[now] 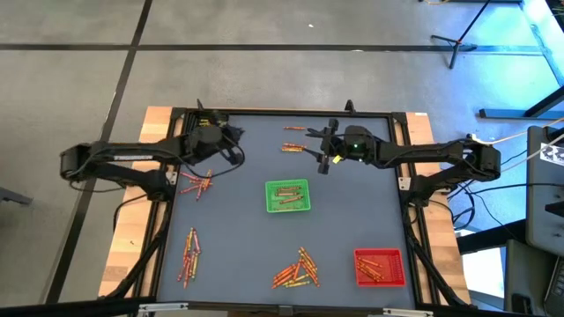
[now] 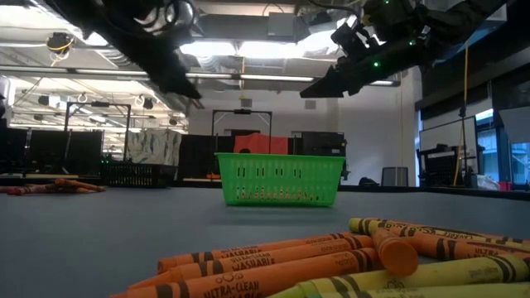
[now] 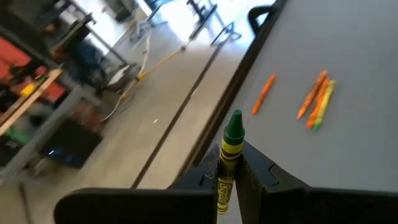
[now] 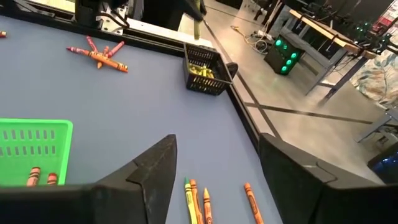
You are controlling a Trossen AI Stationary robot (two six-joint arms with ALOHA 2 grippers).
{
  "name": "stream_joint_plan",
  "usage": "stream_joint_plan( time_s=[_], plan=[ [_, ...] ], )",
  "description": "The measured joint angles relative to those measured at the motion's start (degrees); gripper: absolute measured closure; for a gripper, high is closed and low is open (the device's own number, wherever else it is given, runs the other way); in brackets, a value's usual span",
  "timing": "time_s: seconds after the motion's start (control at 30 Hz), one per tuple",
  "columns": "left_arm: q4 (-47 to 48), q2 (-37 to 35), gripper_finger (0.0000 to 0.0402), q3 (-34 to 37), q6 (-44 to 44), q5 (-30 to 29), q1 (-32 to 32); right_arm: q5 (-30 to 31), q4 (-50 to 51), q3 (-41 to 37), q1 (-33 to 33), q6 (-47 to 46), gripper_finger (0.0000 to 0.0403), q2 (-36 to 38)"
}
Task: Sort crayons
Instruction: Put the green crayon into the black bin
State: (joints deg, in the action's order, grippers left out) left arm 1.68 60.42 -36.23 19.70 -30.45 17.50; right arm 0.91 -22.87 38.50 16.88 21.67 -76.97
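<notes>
**Green crayon held, more crayons right under the open gripper**

The left gripper [image 3: 239,177] is clamped on a green crayon [image 3: 231,155]. The crayon stands up between the fingers with its pointed tip out in front. This gripper hangs over the far left part of the tabletop [image 1: 238,220], near the far left corner. A black tray [image 4: 205,70] sits in that corner with crayons in it. I think the green crayon still has to go into a tray.

The right gripper [image 1: 324,158] has its jaws part open and holds nothing. It hangs over the far edge, a bit right of the middle. Just below it lie a few loose crayons [image 4: 198,202], yellow and orange. They lie side by side, and their long way points out ahead of the fingers. To grab one, I think the jaws must go straight down and close across the thin side. The right arm is much nearer to these than the left arm.

A green tray [image 1: 288,195] sits in the middle of the tabletop with some crayons inside. A red tray [image 1: 379,267] sits near the near right corner, also with crayons.

More thin sticks, red, orange and yellow, lie in a pile [image 1: 296,269] by the near edge, in a row [image 1: 189,256] near the near left corner, and in a small bunch [image 1: 197,184] by the left edge.
</notes>
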Motion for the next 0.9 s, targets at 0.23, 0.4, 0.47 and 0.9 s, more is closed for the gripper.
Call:
stream_joint_plan(
  time_s=[0.23,0.4,0.47,0.9],
  plan=[
    [9.49,-6.28,0.0388,0.0,-1.53,-0.65,5.79,-0.4,0.41,0.0,0.0,-0.28,0.0181,0.0],
    [18.15,-6.04,0.0388,-3.08,-3.95,-0.64,11.32,-0.42,0.42,0.0,0.0,-0.33,0.0181,0.0],
    [23.06,-5.0,0.0388,-5.32,-5.7,-0.12,12.8,-0.42,0.43,0.0,0.0,-0.33,0.0181,0.0],
    [30.33,7.25,0.0388,-9.33,-8.61,0.12,23.1,-0.42,0.88,0.0,0.0,-0.35,0.0181,-0.04]
  ],
)
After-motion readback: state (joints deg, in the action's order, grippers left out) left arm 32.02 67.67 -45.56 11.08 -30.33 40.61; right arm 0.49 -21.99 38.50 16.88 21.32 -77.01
